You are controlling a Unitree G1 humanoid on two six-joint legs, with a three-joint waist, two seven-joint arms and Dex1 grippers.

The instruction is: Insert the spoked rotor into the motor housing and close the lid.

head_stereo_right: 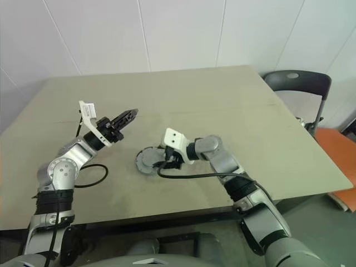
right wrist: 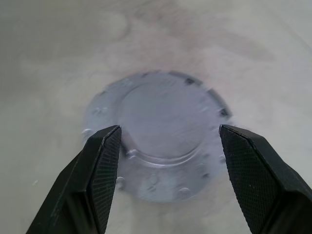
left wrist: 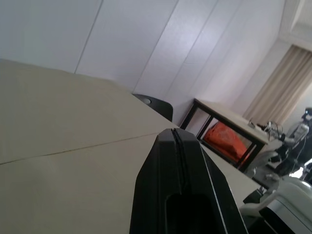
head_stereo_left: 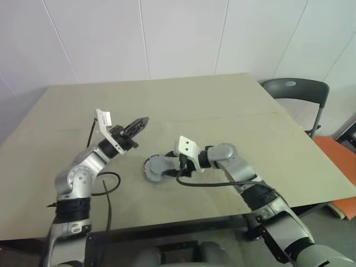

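You have one round grey metal assembly on the table [head_stereo_left: 233, 111], lying flat near the front edge, roughly between the two arms. In the right wrist view it reads as a pale grey disc, the lid [right wrist: 158, 124], sitting on top of a wider silvery flange with small holes and bolt heads around it, which looks to be the motor housing [right wrist: 161, 183]. You cannot make out any copper windings or a spoked wheel; the top face is covered by the disc.

You have two hands in view. Your right hand [right wrist: 168, 141] comes in from the right side with its wrist bent toward the left and tipped down at the assembly. Its two black fingers [right wrist: 100, 165] stand wide apart, one on each side of the disc, and nothing is gripped between them. From the wrist view you cannot tell whether the fingertips touch the flange or hang just above it.

Your left hand [head_stereo_left: 139, 125] is raised above the table, well to the left of the assembly and apart from it, pointing forward and slightly upward toward the right. Its fingers are pressed together with nothing between them, as the left wrist view shows.

One dark grey chair [head_stereo_left: 295, 92] stands beyond the far right corner of the table.
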